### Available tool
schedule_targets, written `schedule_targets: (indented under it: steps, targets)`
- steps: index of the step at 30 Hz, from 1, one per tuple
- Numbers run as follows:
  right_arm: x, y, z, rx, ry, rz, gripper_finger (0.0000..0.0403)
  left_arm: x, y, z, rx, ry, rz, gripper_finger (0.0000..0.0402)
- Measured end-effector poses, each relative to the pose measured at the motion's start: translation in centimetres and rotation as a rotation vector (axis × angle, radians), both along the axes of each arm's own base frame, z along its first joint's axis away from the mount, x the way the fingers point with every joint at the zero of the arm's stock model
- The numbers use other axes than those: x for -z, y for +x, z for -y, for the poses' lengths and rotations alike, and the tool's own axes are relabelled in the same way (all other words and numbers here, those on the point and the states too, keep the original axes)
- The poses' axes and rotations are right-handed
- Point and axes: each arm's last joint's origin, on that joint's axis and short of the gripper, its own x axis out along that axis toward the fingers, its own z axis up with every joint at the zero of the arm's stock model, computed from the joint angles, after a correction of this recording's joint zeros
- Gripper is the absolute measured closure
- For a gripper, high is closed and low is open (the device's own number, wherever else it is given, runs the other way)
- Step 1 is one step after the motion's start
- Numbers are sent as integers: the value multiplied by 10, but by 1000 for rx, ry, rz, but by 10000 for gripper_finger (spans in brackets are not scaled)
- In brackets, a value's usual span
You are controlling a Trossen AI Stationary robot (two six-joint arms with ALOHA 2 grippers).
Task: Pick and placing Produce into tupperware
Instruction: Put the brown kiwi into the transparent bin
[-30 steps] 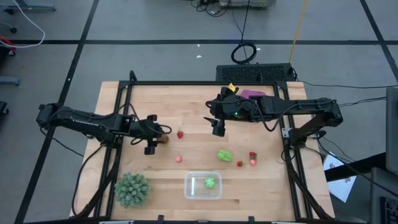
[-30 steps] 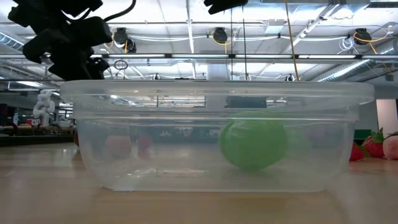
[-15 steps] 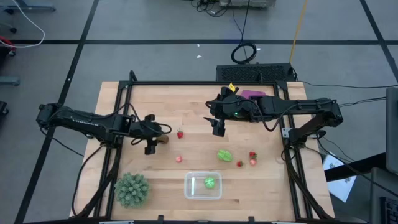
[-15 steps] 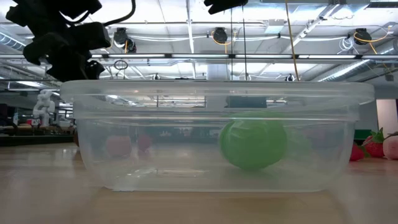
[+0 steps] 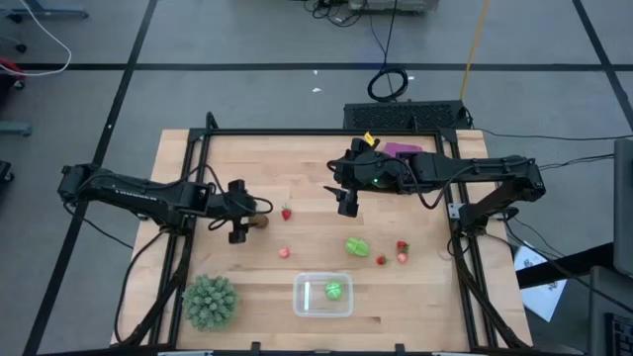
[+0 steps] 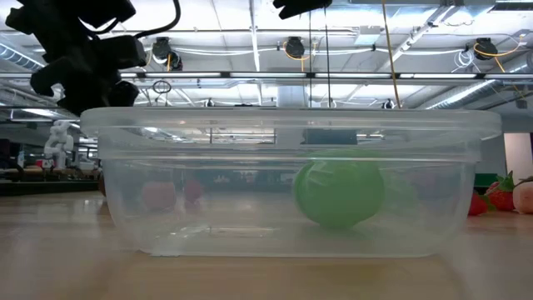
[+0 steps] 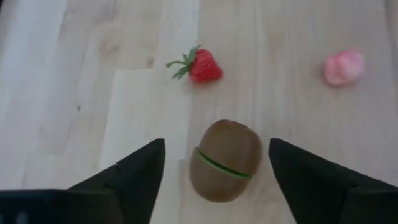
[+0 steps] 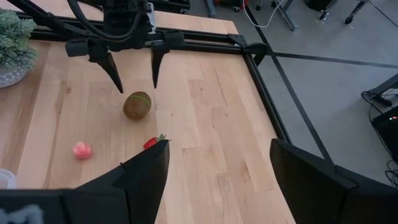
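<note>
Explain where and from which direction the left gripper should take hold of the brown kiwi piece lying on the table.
Grip the kiwi across its narrow middle, coming straight down from above. It is an oval lying on its side on the bare wood, so its rounded flanks are free. The open left gripper already has a finger on each side of it, probably needing only to descend and close.

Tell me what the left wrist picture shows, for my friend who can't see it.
A brown kiwi lies on the wooden table between the two open dark fingers of the left end effector, not yet gripped. Beyond it lie a red strawberry and a pink piece.
</note>
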Motion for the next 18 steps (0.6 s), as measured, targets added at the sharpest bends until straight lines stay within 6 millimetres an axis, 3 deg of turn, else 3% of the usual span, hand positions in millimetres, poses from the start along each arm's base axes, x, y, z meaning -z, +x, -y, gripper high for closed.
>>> schedule_targets:
  steps: [6,18]
  targets:
    - [0,0,-1,-2,0,0,135,1,0,0,26,22,-16,64]
    - [0,0,-1,-2,1,0,135,4,-5,-3,125,74,-90,62]
